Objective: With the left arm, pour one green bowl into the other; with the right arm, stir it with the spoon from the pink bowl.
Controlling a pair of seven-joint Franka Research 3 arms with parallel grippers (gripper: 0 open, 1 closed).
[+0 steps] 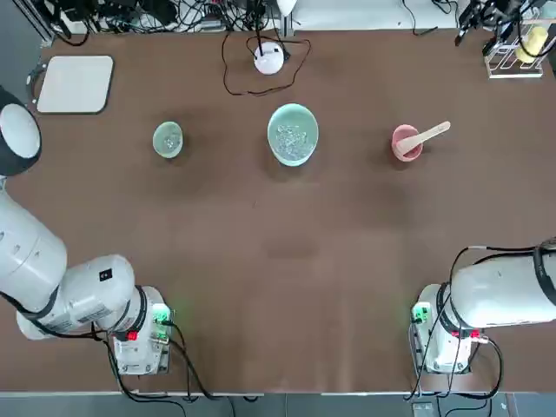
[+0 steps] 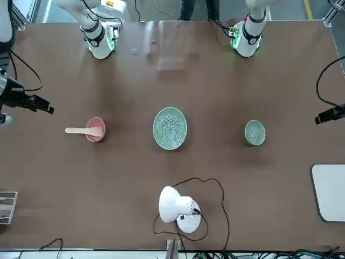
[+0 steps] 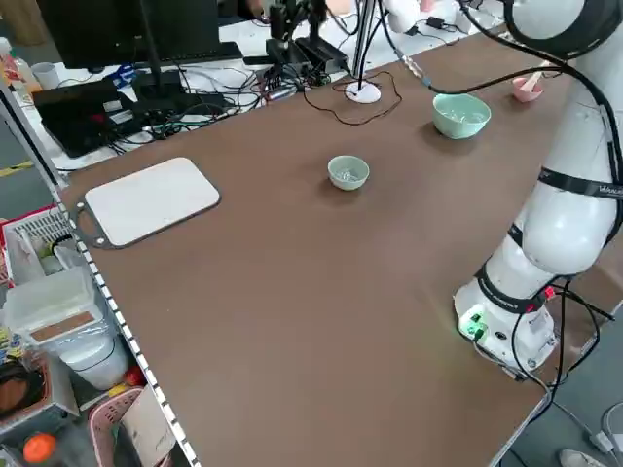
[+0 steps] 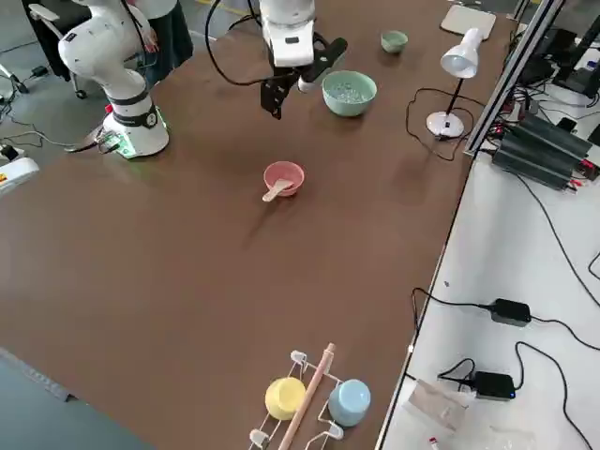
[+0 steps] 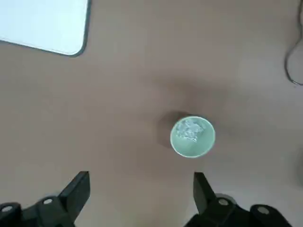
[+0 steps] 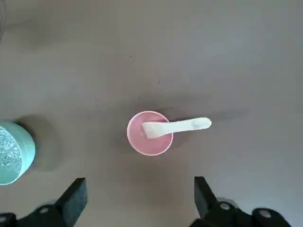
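3 bowls stand in a row across the brown table, none of them lifted, so I judge this the approach phase before the pour.

Landmark: wide mint-green bowl, mid-row.
- Small sage-green bowl: well apart from the wide bowl, on my left side. It holds a small heap of clear, glassy bits; I cannot tell what they are.
- Wide mint-green bowl: already holds a layer of the same clear bits over its floor.
- Pink bowl: well apart from the wide bowl, on my right side. The wooden spoon lies with its bowl end inside and its flat handle over the rim, pointing away from the wide bowl. I see nothing else in it.

My left gripper hangs above the table just short of the sage-green bowl, jaws spread wide, nothing between them. My right gripper hangs above the pink bowl, jaws likewise wide and empty.

Next move, as I judge it: left gripper goes forward and down so 1 finger lands inside the sage-green rim and 1 outside, then pinches. The wall looks thin and the bowl light, so a skewed contact could push it rather than catch it. The right gripper needs the spoon handle where it overhangs the pink rim.

Also noted: white desk lamp beyond the wide bowl; white board beyond the sage-green bowl.
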